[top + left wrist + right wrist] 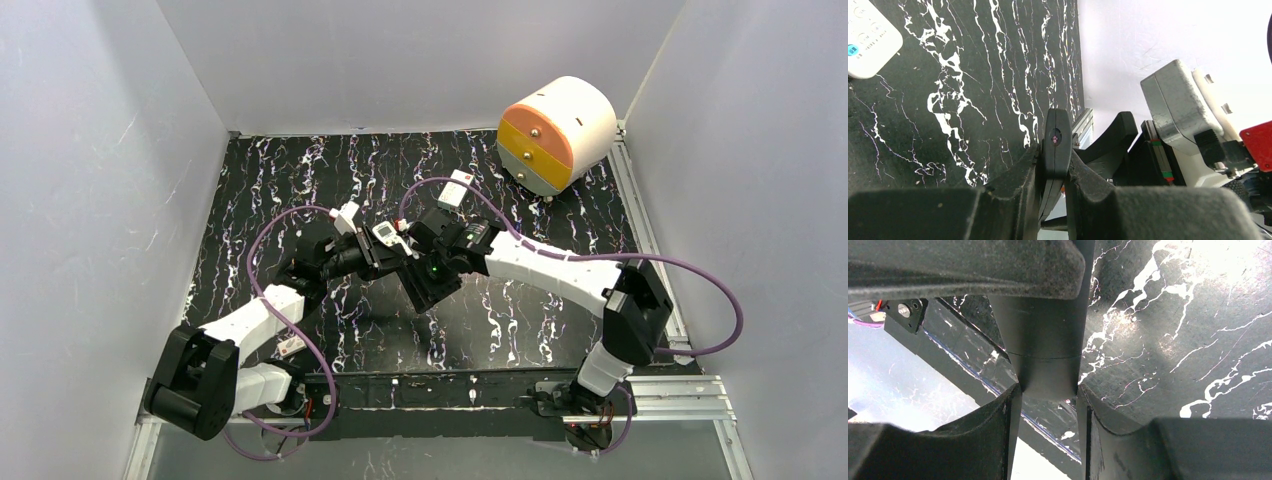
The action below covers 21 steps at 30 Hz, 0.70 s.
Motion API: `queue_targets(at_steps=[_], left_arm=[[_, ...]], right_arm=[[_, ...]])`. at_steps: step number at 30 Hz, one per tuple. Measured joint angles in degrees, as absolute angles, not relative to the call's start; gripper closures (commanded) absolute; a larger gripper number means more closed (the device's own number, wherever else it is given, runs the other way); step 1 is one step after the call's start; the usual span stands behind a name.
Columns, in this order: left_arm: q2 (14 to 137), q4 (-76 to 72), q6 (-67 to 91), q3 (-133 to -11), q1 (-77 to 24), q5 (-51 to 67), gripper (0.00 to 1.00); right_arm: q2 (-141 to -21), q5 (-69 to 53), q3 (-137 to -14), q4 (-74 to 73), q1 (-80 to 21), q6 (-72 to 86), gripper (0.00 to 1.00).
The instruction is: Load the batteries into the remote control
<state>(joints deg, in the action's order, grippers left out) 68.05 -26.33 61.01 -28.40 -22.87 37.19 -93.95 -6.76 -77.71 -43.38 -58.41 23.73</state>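
The white remote control (388, 236) lies face up on the black marbled table, just behind where my two grippers meet. Its corner with buttons also shows in the left wrist view (868, 40). My left gripper (1054, 155) is shut on the end of a long black bar (1057, 142), seen end-on with a small lens. My right gripper (1048, 390) is half open around the same black bar (1045, 350) from the other side. In the top view both grippers (375, 255) (425, 252) are above the table's middle. No batteries are in view.
A white box with a red mark (455, 190) sits behind the right gripper. A round orange, white and grey drum (555, 133) stands at the back right. White walls close in the table on three sides. A black rail (440, 390) runs along the near edge.
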Motion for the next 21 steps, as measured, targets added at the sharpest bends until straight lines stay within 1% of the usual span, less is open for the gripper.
queue_targets(at_steps=[8,10,13,15,21], left_arm=[[68.18,-26.76,61.19,-27.7,-23.07,36.47,1.0],[68.2,-26.55,61.41,-27.7,-23.07,36.42,1.0],[68.2,-26.5,62.08,-27.7,-23.11,36.53,1.0],[68.16,-26.85,64.95,-27.9,-24.03,38.89,1.0],[69.01,-26.98,68.31,-29.95,-24.67,42.09,1.0]], right_arm=[[-96.9,-6.63,-79.29,-44.07,-58.61,24.23,0.5],[-97.03,-6.63,-79.31,-44.12,-58.63,24.27,0.48],[-96.99,-6.52,-79.31,-43.9,-58.63,24.49,0.41],[-96.99,-5.63,-79.31,-41.39,-58.59,24.51,0.38],[-95.15,-4.19,-79.26,-38.79,-58.52,24.43,0.36]])
